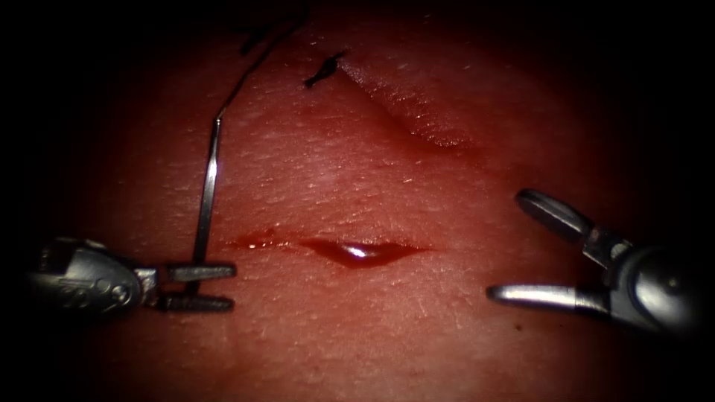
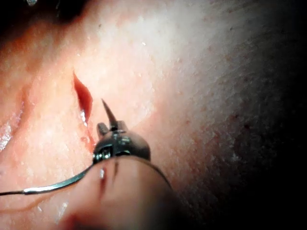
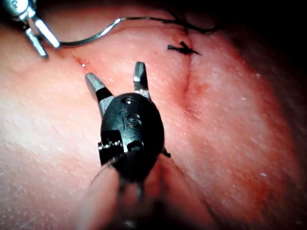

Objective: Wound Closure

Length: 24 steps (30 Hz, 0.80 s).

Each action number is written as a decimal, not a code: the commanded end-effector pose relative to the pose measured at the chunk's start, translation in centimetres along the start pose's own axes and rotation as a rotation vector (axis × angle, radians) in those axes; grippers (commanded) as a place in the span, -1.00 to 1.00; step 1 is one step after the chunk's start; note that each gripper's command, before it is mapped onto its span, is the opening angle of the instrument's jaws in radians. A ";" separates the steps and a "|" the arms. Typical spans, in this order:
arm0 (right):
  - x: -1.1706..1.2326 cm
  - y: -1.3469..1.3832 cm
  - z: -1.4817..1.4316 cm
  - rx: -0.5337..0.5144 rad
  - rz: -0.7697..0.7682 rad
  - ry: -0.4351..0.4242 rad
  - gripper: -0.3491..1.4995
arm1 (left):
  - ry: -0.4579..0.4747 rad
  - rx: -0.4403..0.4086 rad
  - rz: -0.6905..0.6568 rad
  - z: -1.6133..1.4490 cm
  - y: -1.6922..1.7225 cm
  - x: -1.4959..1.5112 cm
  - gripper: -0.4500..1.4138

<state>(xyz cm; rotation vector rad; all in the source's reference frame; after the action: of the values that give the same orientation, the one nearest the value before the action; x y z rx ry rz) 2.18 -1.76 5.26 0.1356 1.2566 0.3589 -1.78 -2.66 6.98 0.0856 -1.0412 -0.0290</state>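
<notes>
**A:** So here's where we are. Our left tool (image 1: 195,286) sits at the left end of the cut (image 1: 357,251), jaws clamped on the needle (image 1: 206,195). In the left wrist view the sharp tip (image 2: 108,111) pokes out just past the jaws, so we reckon we're gripping it close to the point, and the rest of the curve sweeps away toward the thread (image 1: 257,52). The needle isn't in the tissue (image 1: 357,350) anywhere, it's up in the air.

**B:** And the right tool (image 1: 514,249)?

**A:** Jaws spread wide, holding nothing, parked off the right end of the cut and well apart from the needle.

**B:** That grip worries us a bit. Holding that near the tip gives us a long swinging tail and barely any free point to bite with. If the needle twists in the jaws, it could rotate flat and we'd lose our angle.

**A:** Agreed. There's also red fluid (image 1: 356,253) pooled in the open middle of the cut, shiny enough that the edges there are hard to read. We could misjudge where the lip actually is.

**B:** What about the thread?

**A:** It trails up past the old cut end of thread (image 1: 324,71) at the far wound. We can't tell if it's touching it. If it snags there, any pull could drag on it.

**B:** And those open right jaws could catch a loop too.
</notes>
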 end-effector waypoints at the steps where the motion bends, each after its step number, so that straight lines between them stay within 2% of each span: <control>1: -0.01 0.01 0.09 0.001 -0.002 0.002 0.46 | -0.012 -0.005 0.015 0.07 0.01 -0.05 -1.00; 3: -0.01 0.00 0.10 0.000 0.003 0.002 0.39 | -0.020 -0.014 0.037 0.04 0.02 -0.17 -1.00; 4: -0.01 -0.02 0.11 0.003 0.091 -0.006 0.20 | -0.023 -0.020 0.061 0.01 0.01 -0.29 -1.00; 5: -0.01 -0.03 0.13 0.006 0.168 -0.014 -0.21 | -0.023 -0.025 0.099 -0.01 0.00 -0.45 -1.00; 6: 0.00 -0.04 0.15 0.007 0.251 -0.019 -0.32 | -0.022 -0.031 0.128 -0.02 -0.02 -0.60 -1.00; 8: 0.01 -0.04 0.17 0.000 0.328 -0.008 -0.38 | -0.017 -0.037 0.163 -0.03 -0.05 -0.75 -1.00; 11: 0.01 -0.04 0.17 -0.001 0.465 0.002 -0.59 | -0.013 -0.042 0.206 0.00 -0.09 -0.96 -1.00; 13: 0.02 -0.03 0.16 -0.007 0.579 0.015 -0.63 | -0.020 -0.049 0.250 0.03 -0.11 -1.08 -0.98; 16: 0.05 0.03 0.14 -0.019 0.667 0.057 -0.50 | -0.030 -0.069 0.306 0.14 -0.13 -1.19 -0.95; 19: 0.10 0.03 0.17 -0.018 0.783 0.068 -0.05 | -0.032 -0.082 0.367 0.36 -0.18 -1.22 -0.84; 24: 0.17 -0.02 0.29 -0.022 0.858 0.070 0.50 | -0.040 -0.084 0.449 0.60 -0.28 -1.22 -0.73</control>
<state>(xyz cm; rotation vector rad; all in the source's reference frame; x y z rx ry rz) 2.40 -1.72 5.16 0.6586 1.2066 1.1317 -2.87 -2.91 6.18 -0.2348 -1.0780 0.3447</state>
